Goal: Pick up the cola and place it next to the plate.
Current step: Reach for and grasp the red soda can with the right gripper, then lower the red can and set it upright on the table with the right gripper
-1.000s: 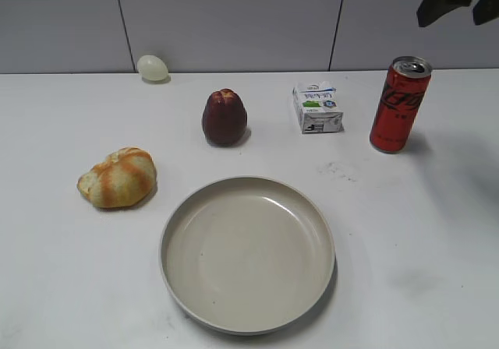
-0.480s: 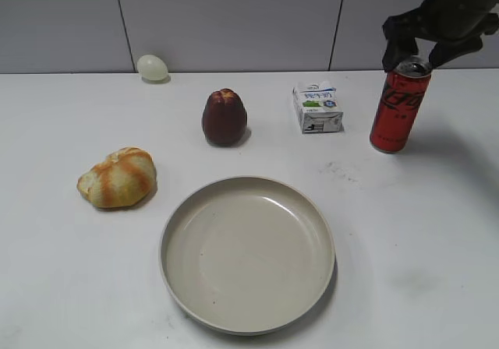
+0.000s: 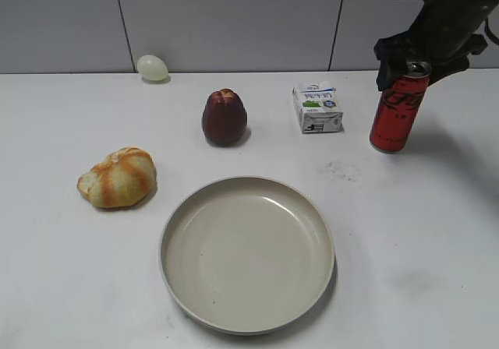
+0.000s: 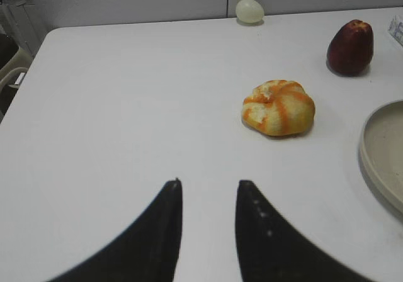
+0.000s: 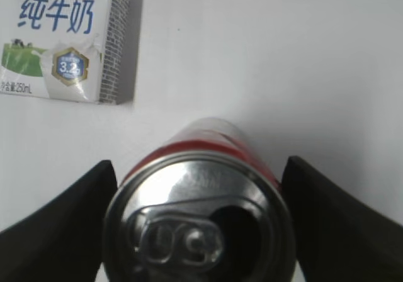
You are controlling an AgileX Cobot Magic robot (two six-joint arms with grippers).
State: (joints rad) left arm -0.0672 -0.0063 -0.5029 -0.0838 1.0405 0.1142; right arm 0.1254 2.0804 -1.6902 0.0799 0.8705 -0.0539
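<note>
The cola (image 3: 399, 119) is a tall red can with a silver top, upright at the back right of the white table. My right gripper (image 3: 410, 75) is open, with a finger on each side of the can's top. The right wrist view looks down on the cola's opened silver lid (image 5: 201, 225) between the two fingers of the right gripper (image 5: 198, 162). The beige plate (image 3: 248, 255) lies at the front centre, well apart from the can, and its rim shows in the left wrist view (image 4: 384, 150). My left gripper (image 4: 208, 182) is open and empty over bare table.
A white milk carton (image 3: 317, 107) lies just left of the can and shows in the right wrist view (image 5: 63, 36). A dark red fruit (image 3: 224, 118), a bread roll (image 3: 118, 178) and a pale egg (image 3: 153, 68) lie to the left. A grey wall backs the table.
My right gripper has come down from the top right corner onto the can, and its fingers now straddle the can's top. The can has not moved.
</note>
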